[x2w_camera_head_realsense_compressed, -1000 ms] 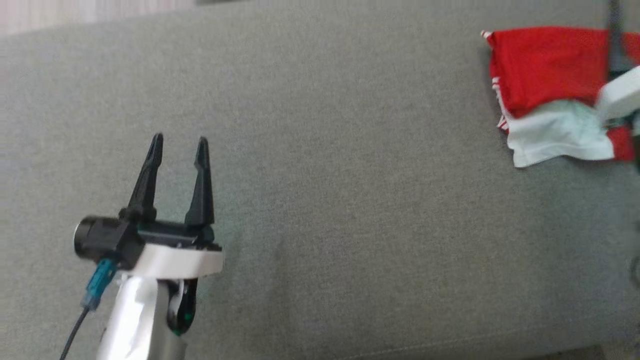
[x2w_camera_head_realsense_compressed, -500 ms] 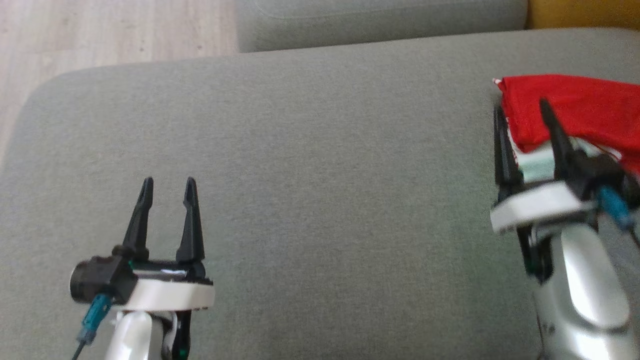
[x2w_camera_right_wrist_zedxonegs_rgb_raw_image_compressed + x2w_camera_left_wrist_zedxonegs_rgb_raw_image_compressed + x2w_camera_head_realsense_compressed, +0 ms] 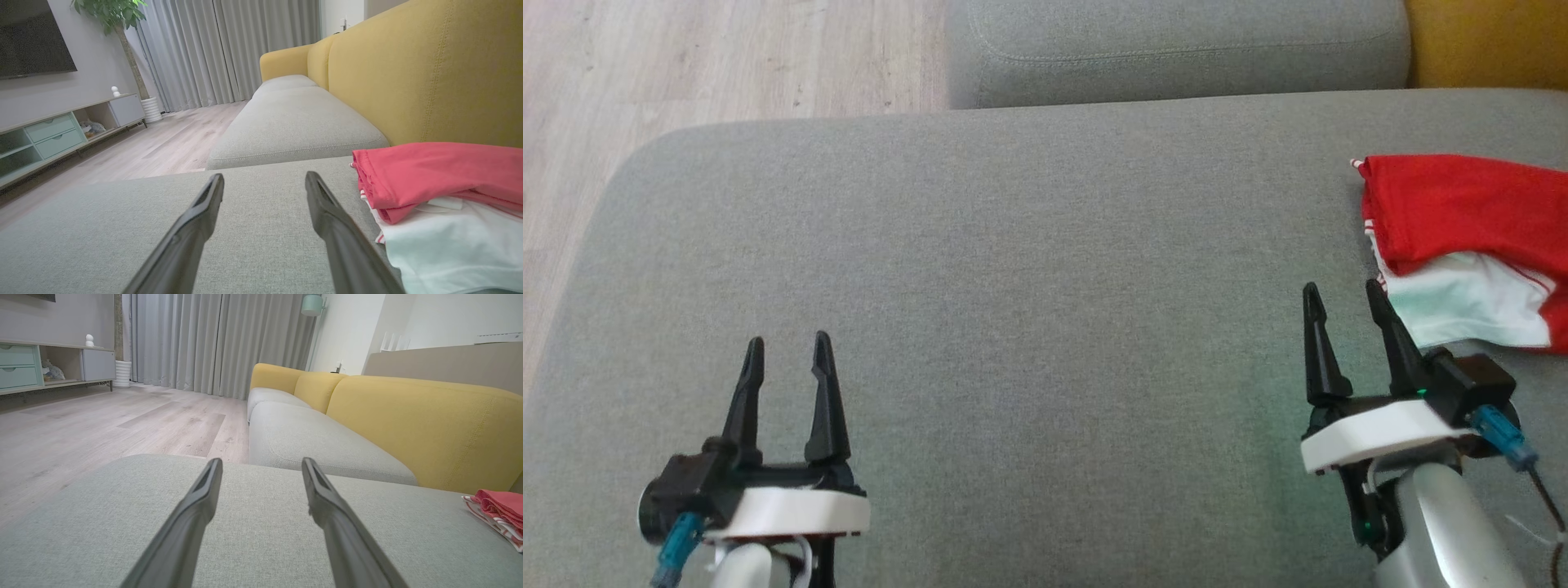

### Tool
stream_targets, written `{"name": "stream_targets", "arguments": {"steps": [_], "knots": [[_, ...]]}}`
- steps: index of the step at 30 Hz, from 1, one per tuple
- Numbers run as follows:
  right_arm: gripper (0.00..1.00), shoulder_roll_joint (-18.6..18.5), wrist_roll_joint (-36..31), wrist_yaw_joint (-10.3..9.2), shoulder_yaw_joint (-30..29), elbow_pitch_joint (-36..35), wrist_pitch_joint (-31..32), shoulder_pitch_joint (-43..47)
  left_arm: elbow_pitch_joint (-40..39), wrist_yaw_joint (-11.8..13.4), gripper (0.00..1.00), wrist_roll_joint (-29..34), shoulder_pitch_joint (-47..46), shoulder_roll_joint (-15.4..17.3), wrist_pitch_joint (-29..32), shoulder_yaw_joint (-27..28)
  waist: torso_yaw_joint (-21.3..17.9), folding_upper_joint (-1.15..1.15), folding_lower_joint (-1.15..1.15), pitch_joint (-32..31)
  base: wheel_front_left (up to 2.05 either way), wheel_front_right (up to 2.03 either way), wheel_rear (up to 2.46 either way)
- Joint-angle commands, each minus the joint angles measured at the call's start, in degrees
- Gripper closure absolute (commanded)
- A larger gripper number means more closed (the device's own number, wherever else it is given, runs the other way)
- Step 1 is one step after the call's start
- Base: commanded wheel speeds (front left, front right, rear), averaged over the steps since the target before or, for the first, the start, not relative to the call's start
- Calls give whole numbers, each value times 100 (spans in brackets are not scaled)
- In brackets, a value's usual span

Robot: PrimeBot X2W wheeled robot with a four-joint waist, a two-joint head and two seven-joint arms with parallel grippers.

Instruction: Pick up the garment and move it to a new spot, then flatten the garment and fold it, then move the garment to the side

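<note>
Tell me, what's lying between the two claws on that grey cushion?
Nothing: between the left gripper and right gripper, the head view shows bare grey cushion.

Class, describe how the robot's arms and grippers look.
Both the left gripper and right gripper have two tapering black fingers on a white plate atop a silver forearm. Each carries a black camera housing with a teal plug; the right's trails a dark cable.

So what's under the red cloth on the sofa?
A white layer sticks out from under the red fold, both lying on the grey cushion. How far the white goes underneath is covered.
</note>
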Motion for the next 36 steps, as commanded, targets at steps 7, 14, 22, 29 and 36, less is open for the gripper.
{"name": "stream_targets", "arguments": {"steps": [7,14,22,29,36], "knots": [[0,-11,69,-5,223,-284,-78,-109,-125,81,0,-107,-129,11,-28,189,-5,0,0,-20,0,0,0],[0,-11,98,-5,268,-330,-78,-78,-114,239,0,-150,-109,11,-28,261,-31,0,0,-19,0,0,0],[0,-11,129,-5,255,-358,-78,-81,-131,185,0,-285,-117,11,-28,319,-46,0,0,5,0,0,0],[0,-11,142,-5,253,-353,-78,-72,-133,171,0,-370,-107,11,-28,321,-45,0,0,19,0,0,0],[0,-11,160,-5,283,-351,-78,-72,-102,116,0,-498,-116,11,-28,333,-42,0,0,29,0,0,0]]}}
